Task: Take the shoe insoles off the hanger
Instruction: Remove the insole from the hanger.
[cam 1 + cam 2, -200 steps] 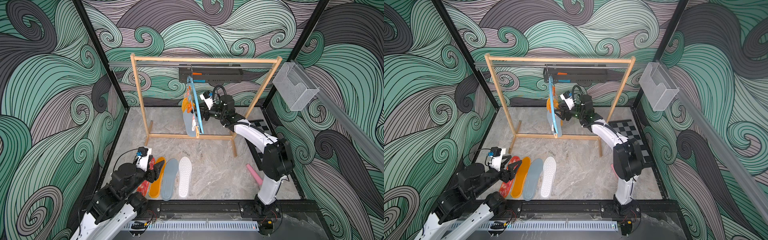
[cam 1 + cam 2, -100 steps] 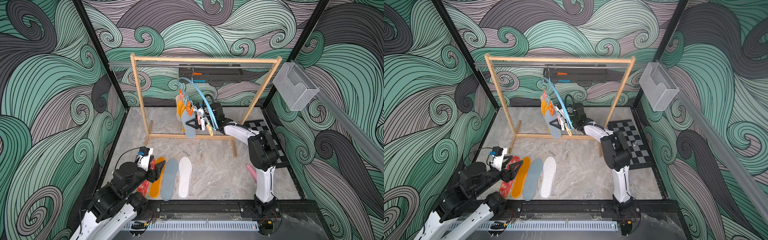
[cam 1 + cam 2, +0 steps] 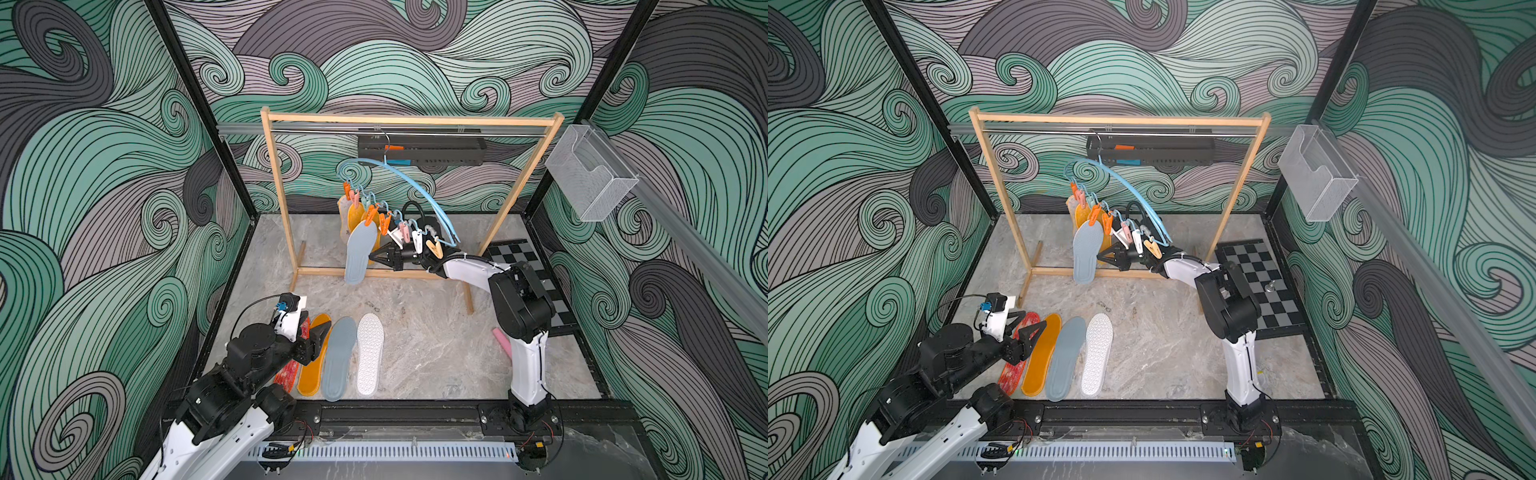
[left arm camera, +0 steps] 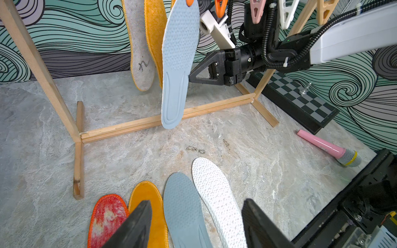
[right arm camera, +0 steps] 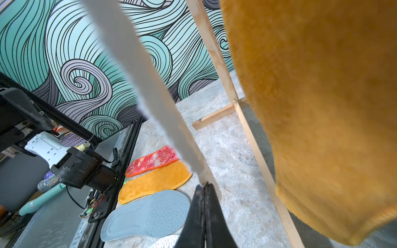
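Your right jaws were clamped on just the edge of the hanging grey-blue insole (image 4: 179, 62), left jaws apart. Thin bite could've slipped while the orange clip (image 3: 368, 217) held, or swung the hanger (image 3: 415, 181).

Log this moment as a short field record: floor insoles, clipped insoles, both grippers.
On floor: red-white mottled insole, orange insole, grey-blue insole, white dotted insole, side by side
Clipped to hanger: hanging grey-blue insole, hanging orange insole, pale felt insole
Right gripper: fingers shut on the hanging grey-blue insole's edge
Left gripper: open, above the floor insoles
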